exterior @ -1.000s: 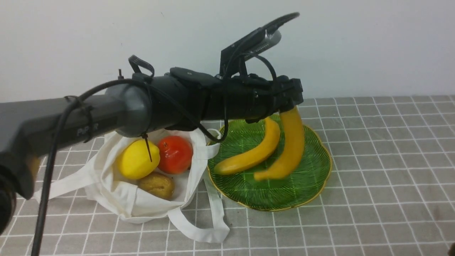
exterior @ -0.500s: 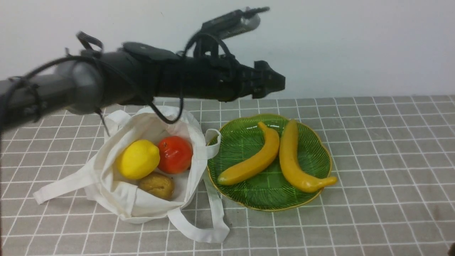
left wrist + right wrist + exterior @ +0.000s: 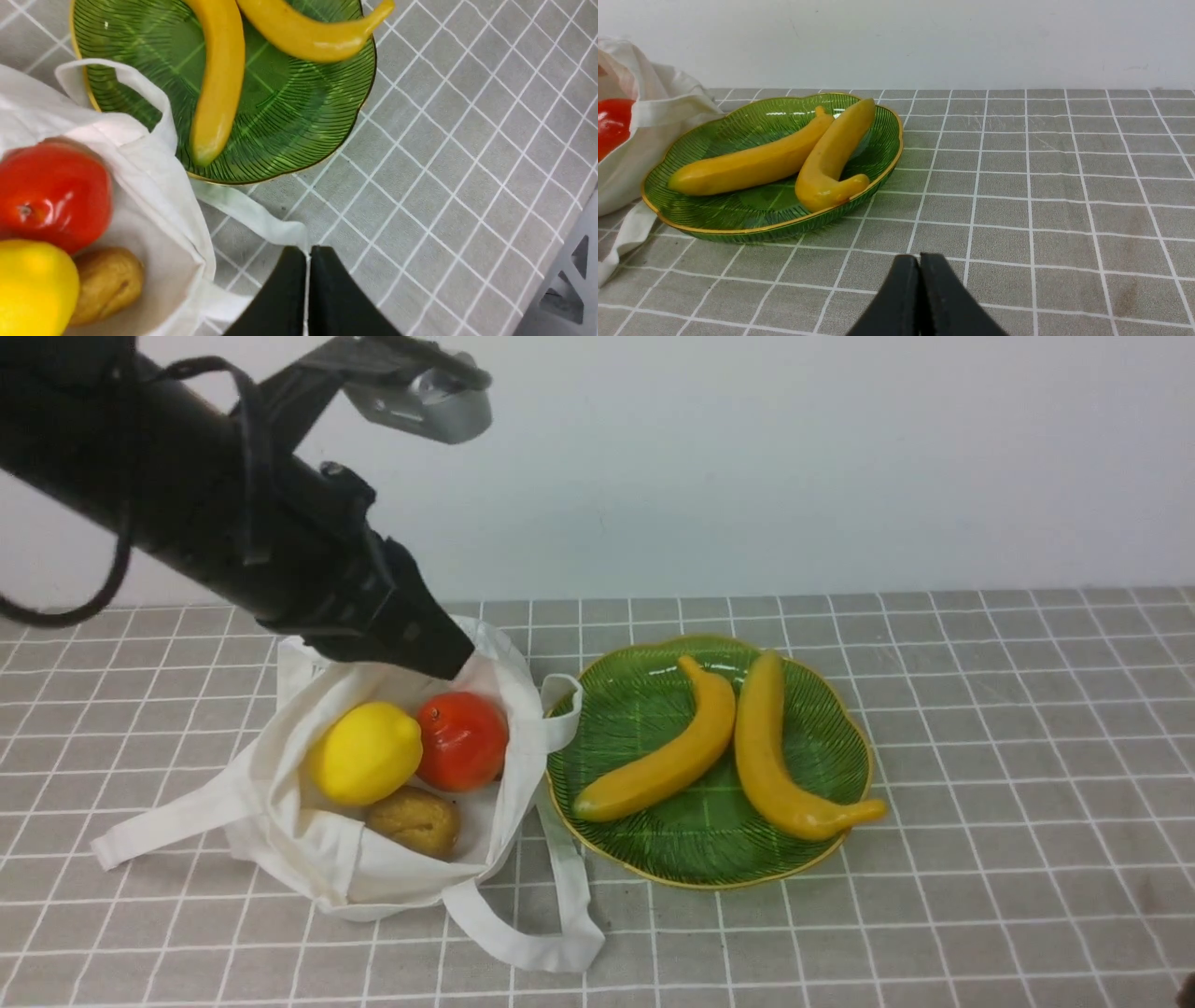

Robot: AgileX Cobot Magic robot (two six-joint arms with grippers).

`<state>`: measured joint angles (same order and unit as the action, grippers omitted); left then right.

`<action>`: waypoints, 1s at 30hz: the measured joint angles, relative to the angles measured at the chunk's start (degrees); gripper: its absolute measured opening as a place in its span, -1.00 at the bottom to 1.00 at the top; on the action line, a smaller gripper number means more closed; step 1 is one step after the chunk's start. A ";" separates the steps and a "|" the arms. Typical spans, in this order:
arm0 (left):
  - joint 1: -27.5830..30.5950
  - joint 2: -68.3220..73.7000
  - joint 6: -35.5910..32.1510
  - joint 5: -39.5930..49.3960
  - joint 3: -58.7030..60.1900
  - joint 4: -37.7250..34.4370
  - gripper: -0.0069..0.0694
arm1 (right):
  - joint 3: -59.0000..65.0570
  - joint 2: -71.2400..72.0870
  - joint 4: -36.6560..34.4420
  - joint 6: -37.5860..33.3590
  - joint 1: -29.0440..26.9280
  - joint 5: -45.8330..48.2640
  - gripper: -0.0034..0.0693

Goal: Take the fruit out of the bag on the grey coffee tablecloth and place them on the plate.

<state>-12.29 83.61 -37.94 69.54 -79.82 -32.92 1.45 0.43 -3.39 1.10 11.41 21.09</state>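
Note:
Two yellow bananas [image 3: 775, 747] [image 3: 663, 756] lie side by side on the green plate [image 3: 822, 709]. The off-white bag [image 3: 308, 849] lies open to the plate's left on the grey checked tablecloth [image 3: 1008, 728]. Inside it sit a yellow lemon [image 3: 366, 752], a red-orange fruit [image 3: 461, 740] and a small brown fruit [image 3: 414, 819]. My left gripper [image 3: 453, 663] hangs shut and empty high above the bag, pointing down at a slant. The right gripper [image 3: 920, 259] is shut and empty, low over the cloth, to the plate's right [image 3: 775, 219].
One strap handle [image 3: 523, 933] trails from the bag toward the front edge, another loops against the plate rim [image 3: 560, 700]. A white wall [image 3: 794, 457] closes the back. Bare cloth stretches to the right of the plate.
The left gripper let go of the second banana, which now rests on the plate. The arm rose, swung left over the bag, and its jaws closed.

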 joint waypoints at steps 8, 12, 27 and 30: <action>0.00 -21.50 -3.23 -9.51 23.67 -1.70 -0.84 | 0.00 0.00 0.00 0.00 0.00 0.00 -0.95; 0.00 -33.64 -6.94 -22.47 40.09 -11.16 -0.84 | 0.00 0.00 0.00 0.00 0.00 0.00 -0.95; 0.00 -55.21 -12.93 -44.14 60.47 -35.65 -0.84 | 0.00 0.00 0.00 0.00 0.00 0.00 -0.95; 0.00 -55.57 -12.93 -44.77 60.48 -36.18 -0.84 | 0.00 0.00 0.00 0.00 0.00 0.00 -0.95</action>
<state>-12.29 28.04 -50.87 24.77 -19.34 -69.10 1.45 0.43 -3.39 1.10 11.41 21.09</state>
